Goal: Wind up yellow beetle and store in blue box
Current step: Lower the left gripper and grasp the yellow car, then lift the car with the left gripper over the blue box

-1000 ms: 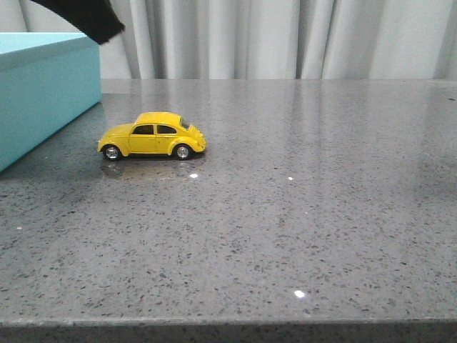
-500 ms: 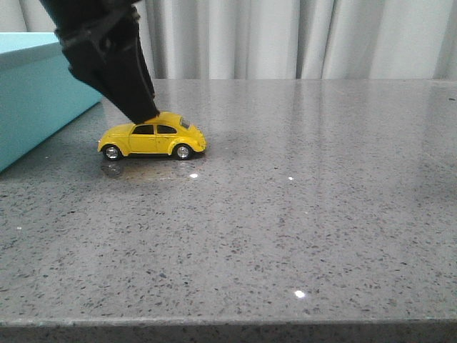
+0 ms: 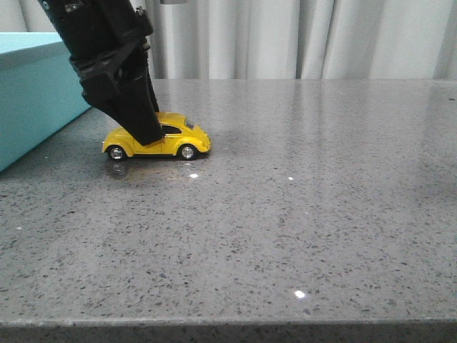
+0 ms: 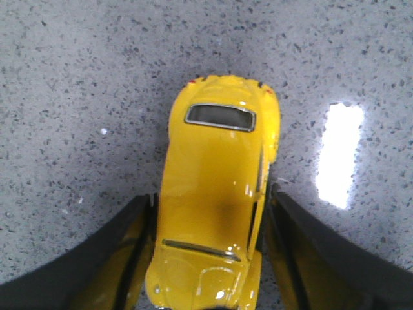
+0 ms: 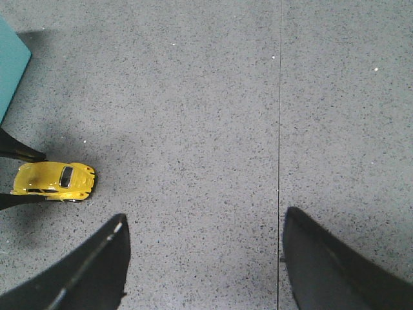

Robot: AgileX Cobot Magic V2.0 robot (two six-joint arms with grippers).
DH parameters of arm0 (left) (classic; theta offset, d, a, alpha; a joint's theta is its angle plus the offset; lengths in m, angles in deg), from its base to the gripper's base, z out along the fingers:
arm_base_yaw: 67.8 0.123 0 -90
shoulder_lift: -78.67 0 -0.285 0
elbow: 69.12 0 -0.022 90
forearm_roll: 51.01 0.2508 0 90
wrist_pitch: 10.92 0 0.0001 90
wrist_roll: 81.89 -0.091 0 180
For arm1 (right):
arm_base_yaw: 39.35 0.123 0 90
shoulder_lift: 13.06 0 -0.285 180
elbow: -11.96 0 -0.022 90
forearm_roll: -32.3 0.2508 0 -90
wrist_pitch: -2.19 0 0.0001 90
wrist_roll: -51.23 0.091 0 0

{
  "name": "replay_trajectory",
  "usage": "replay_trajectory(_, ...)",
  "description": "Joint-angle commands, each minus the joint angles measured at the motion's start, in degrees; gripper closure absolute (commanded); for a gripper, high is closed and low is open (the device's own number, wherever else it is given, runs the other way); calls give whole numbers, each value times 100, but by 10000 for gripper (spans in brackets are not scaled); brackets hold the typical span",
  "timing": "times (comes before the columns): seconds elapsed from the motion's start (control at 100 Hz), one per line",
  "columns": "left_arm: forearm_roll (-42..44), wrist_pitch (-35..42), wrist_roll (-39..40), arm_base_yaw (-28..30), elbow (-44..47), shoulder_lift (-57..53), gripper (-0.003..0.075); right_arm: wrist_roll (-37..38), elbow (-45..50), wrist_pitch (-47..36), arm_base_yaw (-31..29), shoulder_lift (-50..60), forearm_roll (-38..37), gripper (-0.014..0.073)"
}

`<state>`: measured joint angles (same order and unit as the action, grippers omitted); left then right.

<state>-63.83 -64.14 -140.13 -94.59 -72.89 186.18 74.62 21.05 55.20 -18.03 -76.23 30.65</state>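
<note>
Table [image 3: 300,214]: grey speckled stone, carrying everything; both grippers are above it.
Blue box [image 3: 32,93]: stands on the far-left side of the table, just beyond the left gripper on the side away from the car's tail; only its side wall and top edge show, so I cannot tell whether it is open.
Left gripper [image 4: 208,258]: down over the car, one finger [image 4: 122,258] on each flank at the door line. The fingers look to be touching or almost touching the paint; whether they are actually squeezing I cannot tell.
Right gripper [image 5: 203,265]: high over bare table, well apart from the car, jaws spread wide with nothing between them.
Yellow beetle [image 3: 158,139]: on its four wheels between the left fingers, roof and rear window in plain sight in the left wrist view, tail pointing away from the wrist.
Step in hand: taking hold of the car, the opening of the winding step; storing not yet begun.
Next move: probably press the fingers firmly on the flanks, then drag the car backward with the wheels pressed on the table to load the spring, keeping it from skidding or tipping.
</note>
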Motion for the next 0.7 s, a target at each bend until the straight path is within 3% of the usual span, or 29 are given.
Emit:
replay_trajectory(0.0,-54,198,-1,-56,-156,-246,344,-72,-149,-313,8,88,-70,85)
replay_trajectory(0.21,-41,154,-1,-56,-156,-246,351,-72,-149,-313,8,88,-70,85)
replay_trajectory(0.48,-41,140,-1,-56,-159,-246,568,-72,-149,-313,8,88,-70,85)
replay_trajectory(0.69,-59,123,267,-56,-421,-502,609,-72,-149,-307,8,88,-70,85)
